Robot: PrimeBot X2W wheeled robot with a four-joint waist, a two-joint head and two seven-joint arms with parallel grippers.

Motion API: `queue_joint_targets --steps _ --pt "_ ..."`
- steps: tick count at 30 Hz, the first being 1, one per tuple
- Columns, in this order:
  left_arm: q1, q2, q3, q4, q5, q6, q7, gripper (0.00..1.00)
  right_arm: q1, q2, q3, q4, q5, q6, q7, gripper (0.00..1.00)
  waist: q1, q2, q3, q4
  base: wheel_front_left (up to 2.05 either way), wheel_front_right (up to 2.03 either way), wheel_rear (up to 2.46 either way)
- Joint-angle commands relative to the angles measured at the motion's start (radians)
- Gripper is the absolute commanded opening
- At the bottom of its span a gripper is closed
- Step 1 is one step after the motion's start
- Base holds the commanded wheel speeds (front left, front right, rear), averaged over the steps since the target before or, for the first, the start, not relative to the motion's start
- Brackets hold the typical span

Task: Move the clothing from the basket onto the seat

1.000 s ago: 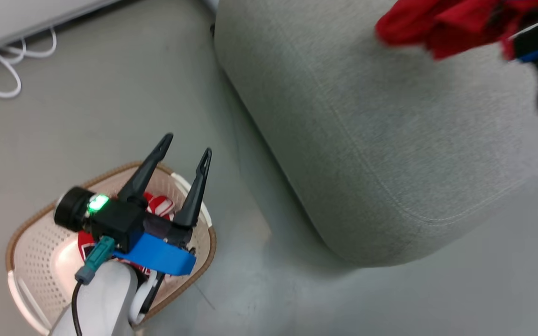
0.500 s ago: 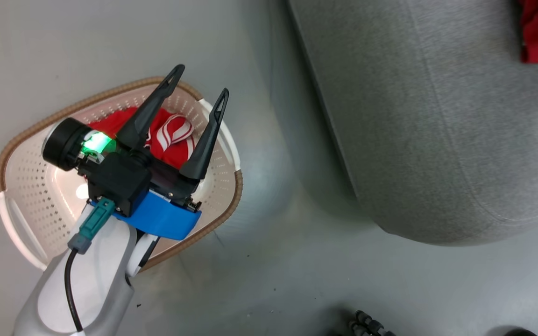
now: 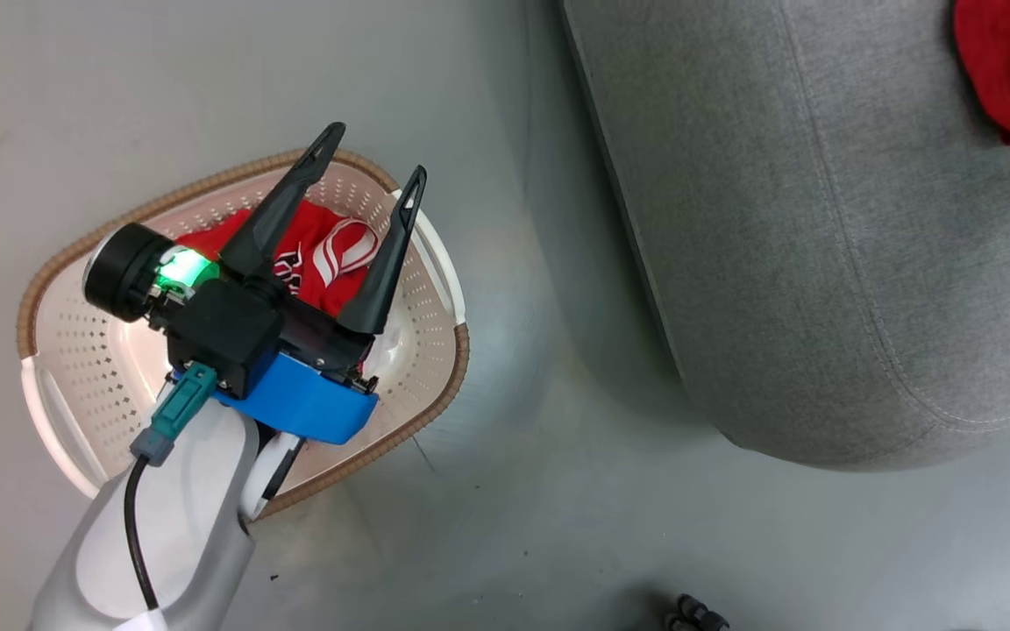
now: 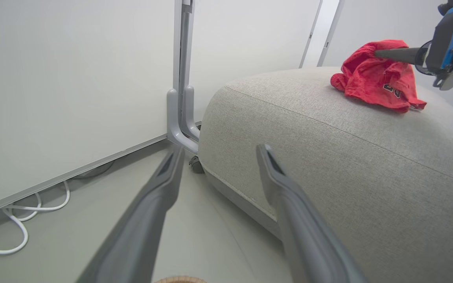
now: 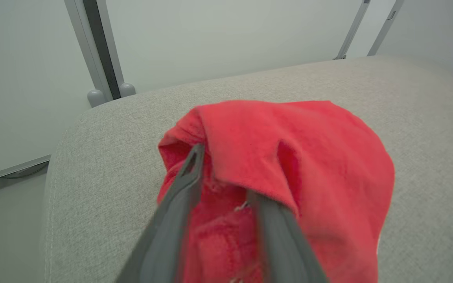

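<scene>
The cream basket (image 3: 75, 350) stands on the floor at the left, and in it lies a red garment (image 3: 321, 263) with white-striped trim and black lettering. My left gripper (image 3: 373, 151) hovers open over it, holding nothing; in its wrist view the left gripper (image 4: 220, 149) points toward the grey seat (image 4: 328, 137). A second red garment (image 4: 380, 78) with black marks lies crumpled on top of the seat (image 3: 777, 219). My right gripper (image 5: 222, 173) is pushed into this garment (image 5: 309, 157), fingers apart, with cloth draped over one fingertip.
A white cable (image 4: 14, 220) loops on the floor by the pale wall panel. A grey post (image 4: 181, 98) stands behind the seat's corner. A small dark object (image 3: 693, 613) lies on the floor near the bottom edge. Bare grey floor separates basket and seat.
The head camera has turned toward the basket. The red garment that hung from my right gripper a second ago now rests on the seat. My left gripper stays open over the basket.
</scene>
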Motion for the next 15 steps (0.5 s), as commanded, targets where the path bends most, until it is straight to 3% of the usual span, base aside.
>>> queue_joint_targets --steps 1,9,15 --pt "0.005 -0.006 0.006 0.002 -0.008 -0.002 -0.003 1.0 0.006 0.002 0.007 0.002 -0.011 0.0 -0.003 1.0 -0.0001 0.0 -0.02 0.0 0.0 0.0 0.0" --pt "0.076 -0.066 0.028 0.043 -0.043 -0.002 -0.003 1.0 0.098 -0.007 0.031 -0.009 -0.064 0.0 -0.003 1.0 -0.0001 0.0 -0.171 0.019 0.0 0.0 0.0" --pt "0.154 -0.116 0.058 0.078 -0.067 -0.002 -0.003 1.0 0.22 -0.007 0.085 -0.036 -0.08 0.0 -0.003 1.0 -0.0001 0.0 -0.32 0.071 0.0 0.0 0.0"
